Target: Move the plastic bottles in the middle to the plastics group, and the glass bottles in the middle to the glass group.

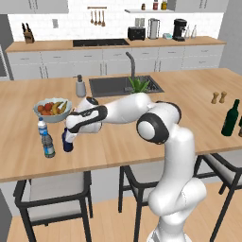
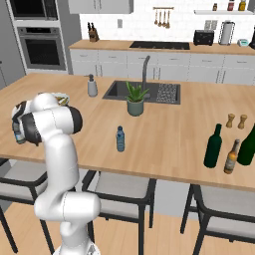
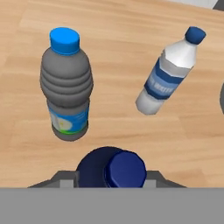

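My gripper [image 3: 111,177] is shut on the squat dark navy plastic bottle [image 3: 114,169], gripped near its cap at the counter's front left [image 1: 68,141]. Just past it stand the plastics group: a greyish bottle [image 3: 65,87] [image 1: 47,144] and a clear bottle with a blue label [image 3: 168,74] [image 1: 42,125]. In the left base view the gripper [image 1: 69,134] is at the end of the arm, which reaches left. The slim pale-blue water bottle [image 2: 120,138] stands alone mid-counter. A tall green glass wine bottle [image 2: 213,146] [image 1: 230,118] stands at the right, beside a dark, partly cut-off bottle [image 2: 247,144].
A fruit bowl [image 1: 52,109] sits right behind the plastics group. A soap dispenser [image 1: 81,87], the sink [image 1: 113,86] and a potted plant [image 2: 135,100] lie further back. Wooden shakers [image 2: 236,121] and a small amber bottle [image 2: 230,156] are near the wine bottle. Stools stand under the counter edge.
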You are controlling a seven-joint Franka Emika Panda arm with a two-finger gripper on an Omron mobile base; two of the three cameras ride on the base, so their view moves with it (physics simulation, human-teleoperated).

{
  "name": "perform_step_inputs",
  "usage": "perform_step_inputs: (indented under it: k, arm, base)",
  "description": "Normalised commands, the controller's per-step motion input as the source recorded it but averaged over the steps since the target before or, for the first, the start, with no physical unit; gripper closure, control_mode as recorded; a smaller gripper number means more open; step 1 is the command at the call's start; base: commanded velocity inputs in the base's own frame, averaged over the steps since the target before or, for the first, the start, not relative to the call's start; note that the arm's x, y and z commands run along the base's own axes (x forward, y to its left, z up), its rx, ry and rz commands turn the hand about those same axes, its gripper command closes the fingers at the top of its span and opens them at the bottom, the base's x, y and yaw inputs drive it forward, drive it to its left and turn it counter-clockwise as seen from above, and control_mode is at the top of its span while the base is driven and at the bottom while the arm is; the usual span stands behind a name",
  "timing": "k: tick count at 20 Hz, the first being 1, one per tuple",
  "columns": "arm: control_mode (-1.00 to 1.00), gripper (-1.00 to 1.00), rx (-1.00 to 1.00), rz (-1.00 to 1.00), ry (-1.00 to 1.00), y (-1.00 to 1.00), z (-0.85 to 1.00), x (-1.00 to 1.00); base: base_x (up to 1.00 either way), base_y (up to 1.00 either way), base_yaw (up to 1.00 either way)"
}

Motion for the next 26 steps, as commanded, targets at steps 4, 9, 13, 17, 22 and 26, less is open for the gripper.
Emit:
perform_step_inputs:
  k: [4, 9, 13, 17, 22, 26]
  arm:
    - [-1.0, 1.0, 0.0, 0.0, 0.0, 0.12, 0.0, 0.0]
    - [-1.0, 1.0, 0.0, 0.0, -0.01, 0.03, 0.0, 0.0]
    - [-1.0, 1.0, 0.0, 0.0, 0.0, 0.0, 0.0, 0.0]
    - [-1.0, -1.0, 0.0, 0.0, 0.0, 0.0, 0.0, 0.0]
    - [-1.0, -1.0, 0.0, 0.0, 0.0, 0.0, 0.0, 0.0]
    - [-1.0, -1.0, 0.0, 0.0, 0.0, -0.11, 0.0, 0.0]
  base:
    - [0.0, 0.0, 0.0]
    - [0.0, 0.0, 0.0]
    - [0.0, 0.0, 0.0]
    - [0.0, 0.0, 0.0]
    - [0.0, 0.0, 0.0]
    - [0.0, 0.0, 0.0]
